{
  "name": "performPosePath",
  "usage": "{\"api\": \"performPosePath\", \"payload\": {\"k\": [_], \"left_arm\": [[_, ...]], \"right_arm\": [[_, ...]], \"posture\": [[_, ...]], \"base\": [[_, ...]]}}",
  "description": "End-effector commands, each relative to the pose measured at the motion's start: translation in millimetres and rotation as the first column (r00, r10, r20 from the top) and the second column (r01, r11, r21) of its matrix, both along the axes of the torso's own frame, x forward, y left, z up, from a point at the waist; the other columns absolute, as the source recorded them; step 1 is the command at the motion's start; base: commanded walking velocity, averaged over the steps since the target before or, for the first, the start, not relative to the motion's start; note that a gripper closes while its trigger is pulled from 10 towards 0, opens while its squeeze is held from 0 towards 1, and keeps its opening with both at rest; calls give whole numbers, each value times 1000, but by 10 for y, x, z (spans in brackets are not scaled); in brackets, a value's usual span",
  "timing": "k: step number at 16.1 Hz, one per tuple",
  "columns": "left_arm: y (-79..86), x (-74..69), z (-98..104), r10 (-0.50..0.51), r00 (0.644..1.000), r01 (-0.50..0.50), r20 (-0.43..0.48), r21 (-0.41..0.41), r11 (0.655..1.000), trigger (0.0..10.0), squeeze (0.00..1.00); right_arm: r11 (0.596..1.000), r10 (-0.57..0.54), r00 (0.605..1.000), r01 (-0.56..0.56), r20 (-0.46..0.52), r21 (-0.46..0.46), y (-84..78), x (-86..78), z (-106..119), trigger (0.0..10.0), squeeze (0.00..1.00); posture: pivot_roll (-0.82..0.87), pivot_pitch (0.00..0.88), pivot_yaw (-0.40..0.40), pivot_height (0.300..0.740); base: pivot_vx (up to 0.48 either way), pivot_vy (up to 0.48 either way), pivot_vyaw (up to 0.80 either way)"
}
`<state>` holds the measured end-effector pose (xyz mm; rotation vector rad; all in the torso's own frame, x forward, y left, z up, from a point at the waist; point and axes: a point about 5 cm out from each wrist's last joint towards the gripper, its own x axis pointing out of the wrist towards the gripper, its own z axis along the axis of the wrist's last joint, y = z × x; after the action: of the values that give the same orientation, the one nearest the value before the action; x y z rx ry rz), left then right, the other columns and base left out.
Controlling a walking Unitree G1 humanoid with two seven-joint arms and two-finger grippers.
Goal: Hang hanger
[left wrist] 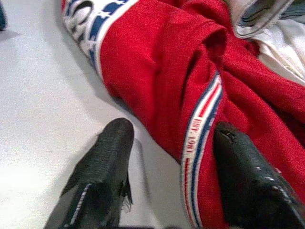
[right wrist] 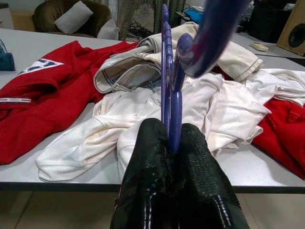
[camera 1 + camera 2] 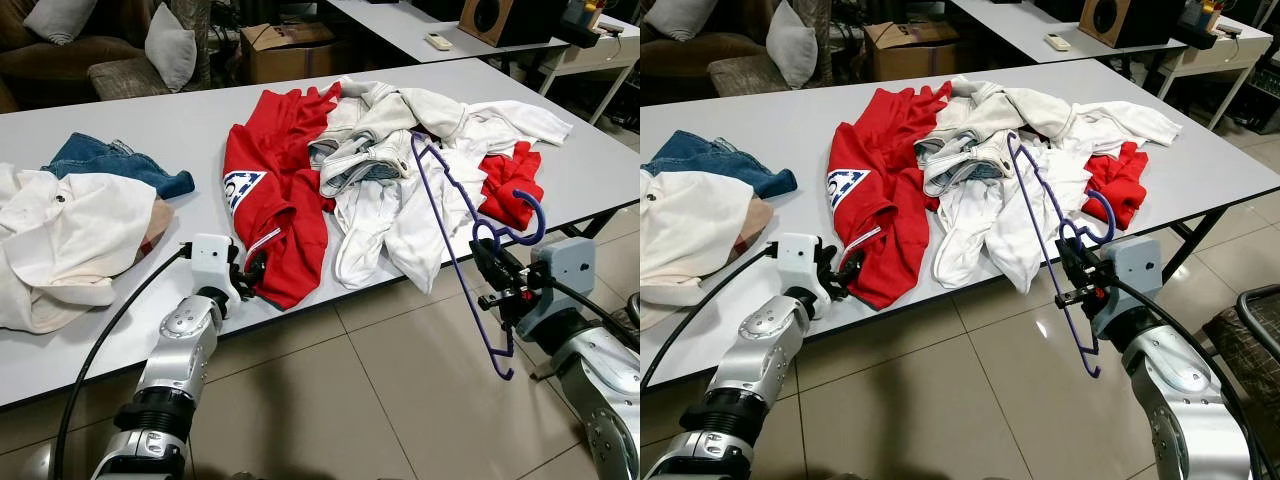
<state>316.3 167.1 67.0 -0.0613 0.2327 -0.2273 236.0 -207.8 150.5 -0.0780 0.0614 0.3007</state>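
The hanger [image 3: 462, 255] is a thin purple frame, held in the air off the front edge of the desk [image 3: 130, 130]. Its upper shoulder reaches over the white clothes [image 3: 400, 215]; its lower corner hangs below the desk edge, above the floor [image 3: 330, 400]. My right pincer [image 3: 497, 290] is clamped on it just below the hook, both fingers pressed flat against the bar.

Handling, as I judge it: the hanger is light and stiff, probably plastic or coated wire. It will not sag, but the smooth, narrow bar can pivot between my fingers, since the long frame acts as a lever. The grip point near the hook is the correct one: it leaves the hook free to go over a rail. Firm pressure is required; crushing force is not.

Left of the hanger, a red shirt [image 3: 275, 200] lies beside the white clothes. My left pincer [image 1: 167, 167] rests at the shirt's hem on the desk, fingers apart, one on bare desk and one at the striped trim, gripping nothing. Further left lie a cream garment [image 3: 60, 240] and folded jeans [image 3: 115, 160].
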Motion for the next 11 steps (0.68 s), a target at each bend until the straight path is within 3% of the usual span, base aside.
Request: {"api": "performPosePath", "payload": {"k": [1,8,11], "left_arm": [[-64,57,98,-37,999,37,37,-16,999,0,0],[-74,73,132,-69,997,70,35,-16,997,0,0],[80,257,369,-37,994,31,104,65,997,0,0]], "right_arm": [[1000,5,1000,-5,13,-9,9,32,20,10000,0],[1000,-22,1000,22,-10,-6,39,64,-77,10000,0],[998,-67,998,67,-14,10,40,88,-122,10000,0]], "posture": [[-226,0,-38,740],[-201,0,-22,740],[-187,0,4,740]], "base": [[0,0,0],[0,0,0],[0,0,0]]}}
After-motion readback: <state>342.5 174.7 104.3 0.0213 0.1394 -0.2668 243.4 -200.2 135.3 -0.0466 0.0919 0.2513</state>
